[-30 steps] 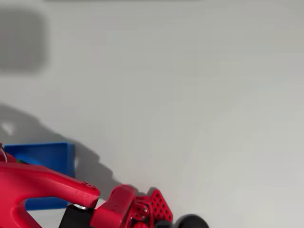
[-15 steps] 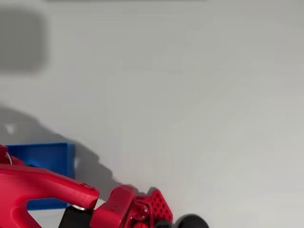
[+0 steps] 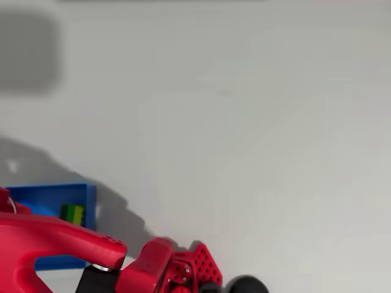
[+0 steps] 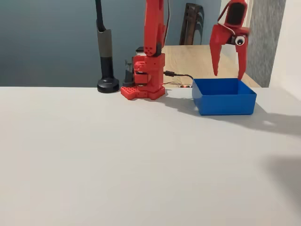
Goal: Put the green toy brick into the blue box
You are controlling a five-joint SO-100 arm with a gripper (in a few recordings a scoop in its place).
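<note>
Green toy brick [image 3: 72, 213] lies on the floor of the blue box [image 3: 55, 194], near its right wall in the overhead view. In the fixed view the red claw [image 4: 229, 73] hangs w/ fingers spread just above the box [image 4: 225, 96], pointing down, nothing between them. Box sits on white table [image 4: 117, 155], right of the arm's base [image 4: 143, 80].

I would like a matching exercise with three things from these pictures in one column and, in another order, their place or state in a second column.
1. green toy brick
2. blue box
3. gripper

A. open, above the box
B. lying inside the box
C. on the table, beside the red arm's base

Pairs: 1-B, 2-C, 3-A
</note>
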